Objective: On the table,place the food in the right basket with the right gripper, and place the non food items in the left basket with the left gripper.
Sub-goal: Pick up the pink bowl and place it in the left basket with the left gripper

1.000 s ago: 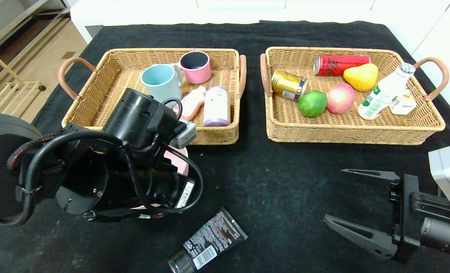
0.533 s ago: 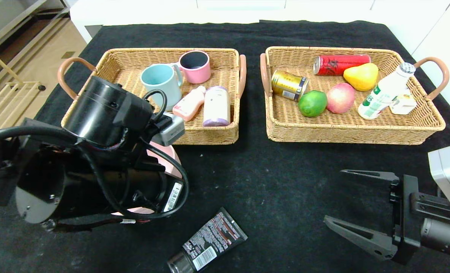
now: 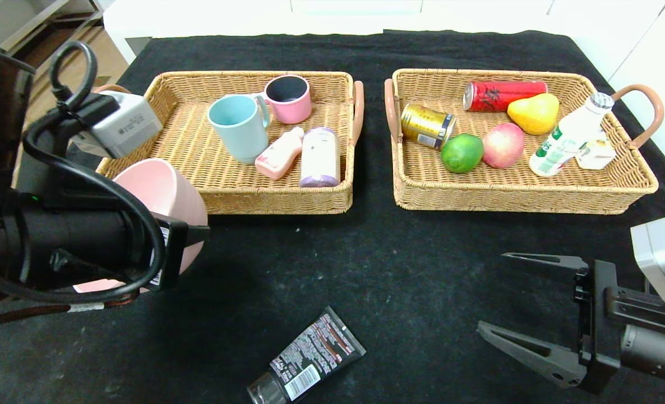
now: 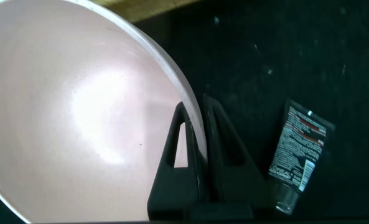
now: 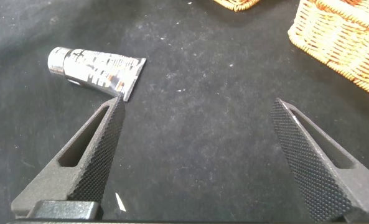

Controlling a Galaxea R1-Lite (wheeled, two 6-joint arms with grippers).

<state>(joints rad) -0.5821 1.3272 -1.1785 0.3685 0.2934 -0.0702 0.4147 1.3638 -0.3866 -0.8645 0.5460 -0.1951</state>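
Left hand [image 4: 196, 155]: we find it clamped on the rim of the pink bowl [image 3: 164, 196], one finger inside, one outside.
Change: a second ago the bowl lay low on the worktop [image 3: 400, 269] under the arm; it is now lifted, tilted, and drawn toward the near-left corner of the left basket [image 3: 321, 199].
Meaning: we judge the bowl is picked and in carry; release over the left basket remains.
Left basket contents: blue mug [image 3: 240, 126], pink mug [image 3: 289, 98], pale pink bottle [image 3: 279, 152], lilac-based bottle [image 3: 319, 157].
Tube [image 3: 307, 356]: flat on the worktop at the near edge, untouched; we count it the last non-food item.
Right hand [image 3: 520, 303]: fingers spread wide, empty, parked low over the near right worktop.
Right basket [image 3: 523, 196]: lime [image 3: 461, 152], peach [image 3: 502, 145], white bottle [image 3: 571, 134] all inside; food side looks done.
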